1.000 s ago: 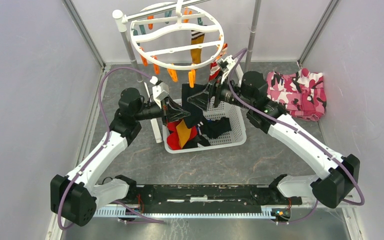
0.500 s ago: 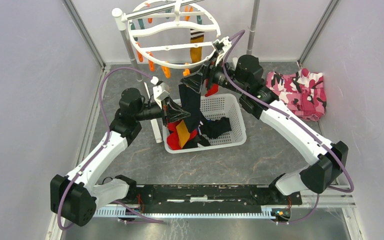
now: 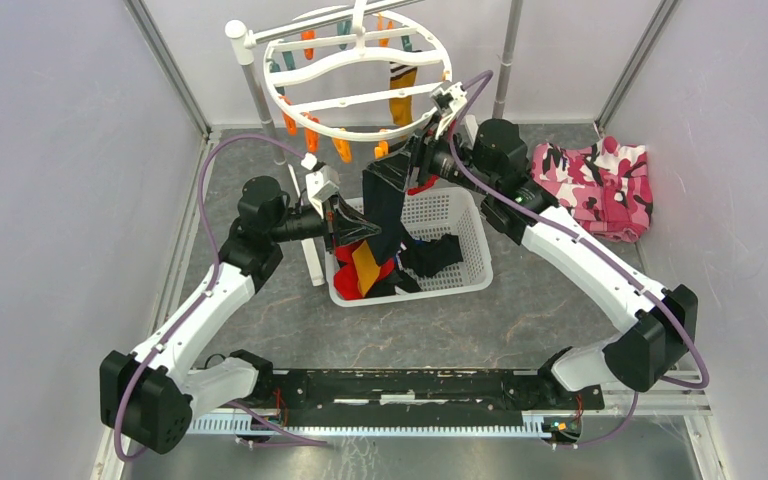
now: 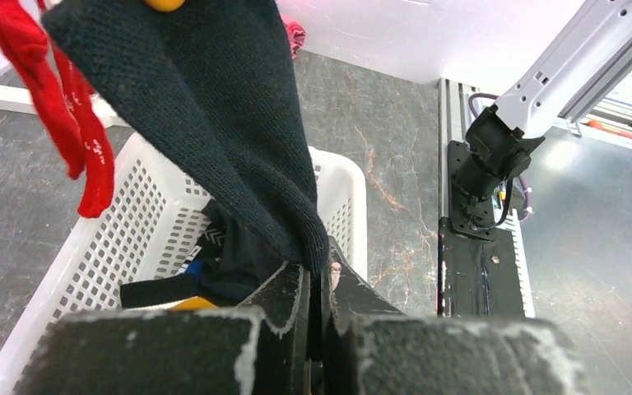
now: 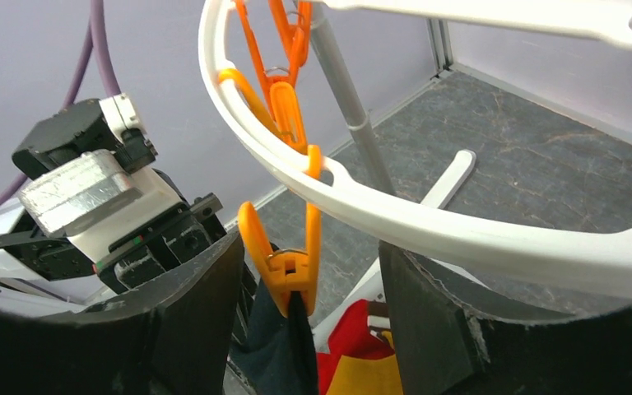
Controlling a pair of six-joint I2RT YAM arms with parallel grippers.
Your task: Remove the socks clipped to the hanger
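The white round hanger (image 3: 355,72) hangs at the back with orange and teal clips. A black sock (image 3: 384,205) hangs from an orange clip (image 5: 284,267) on its near rim. My left gripper (image 3: 352,226) is shut on the black sock's lower end (image 4: 239,132). My right gripper (image 3: 400,172) is open, its fingers (image 5: 428,321) on either side of the orange clip. A mustard sock (image 3: 398,95) and a red sock (image 4: 74,140) also hang from the hanger.
A white perforated basket (image 3: 470,265) below the hanger holds red, yellow and black socks. A pink camouflage cloth (image 3: 600,185) lies at the right. The hanger's stand pole (image 3: 255,85) rises at the back left.
My right gripper rose a little at the hanger's near rim and now straddles the orange clip. The hanger swung a little. The left arm has not moved.
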